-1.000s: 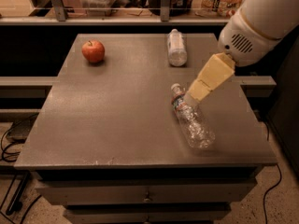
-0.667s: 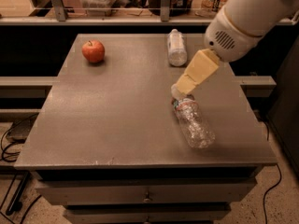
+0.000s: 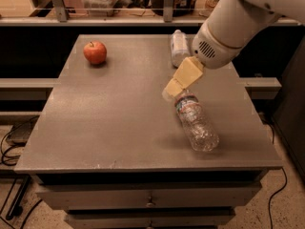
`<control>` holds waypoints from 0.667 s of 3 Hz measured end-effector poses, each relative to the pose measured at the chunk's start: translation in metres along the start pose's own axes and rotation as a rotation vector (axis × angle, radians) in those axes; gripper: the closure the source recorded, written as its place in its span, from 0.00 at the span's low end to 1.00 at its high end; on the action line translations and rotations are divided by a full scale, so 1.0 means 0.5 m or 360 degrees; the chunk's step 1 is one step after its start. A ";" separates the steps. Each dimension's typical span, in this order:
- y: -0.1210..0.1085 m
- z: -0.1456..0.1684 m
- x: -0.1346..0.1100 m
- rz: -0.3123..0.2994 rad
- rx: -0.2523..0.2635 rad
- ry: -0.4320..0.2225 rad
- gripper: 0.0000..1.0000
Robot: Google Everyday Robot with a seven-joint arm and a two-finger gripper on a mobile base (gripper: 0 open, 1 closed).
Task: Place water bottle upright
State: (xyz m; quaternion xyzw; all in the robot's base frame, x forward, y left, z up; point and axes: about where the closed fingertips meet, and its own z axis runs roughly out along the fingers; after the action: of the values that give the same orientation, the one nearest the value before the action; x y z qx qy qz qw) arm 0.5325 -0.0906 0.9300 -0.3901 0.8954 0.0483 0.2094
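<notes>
in the camera view, the water bottle (image 3: 196, 123) lies on its side on the table (image 3: 105, 128), toward the front right edge. my gripper (image 3: 169, 90) is at its cap end, i think to tip it up. it is open, not gripping. the left side has room; the apple (image 3: 95, 52) and the whitish bottle (image 3: 179, 46) sit at the back.

water bottle (image 3: 198, 125) cap hidden behind end effector (image 3: 171, 89), arm (image 3: 228, 32) cropped top right
</notes>
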 end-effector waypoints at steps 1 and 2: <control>0.006 0.046 -0.001 0.0035 -0.0002 0.0052 0.00; 0.016 0.091 0.007 0.0059 -0.0017 0.0119 0.00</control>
State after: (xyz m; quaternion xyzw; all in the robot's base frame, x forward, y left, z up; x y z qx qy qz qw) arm 0.5399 -0.0758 0.8869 -0.3760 0.9094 0.0423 0.1729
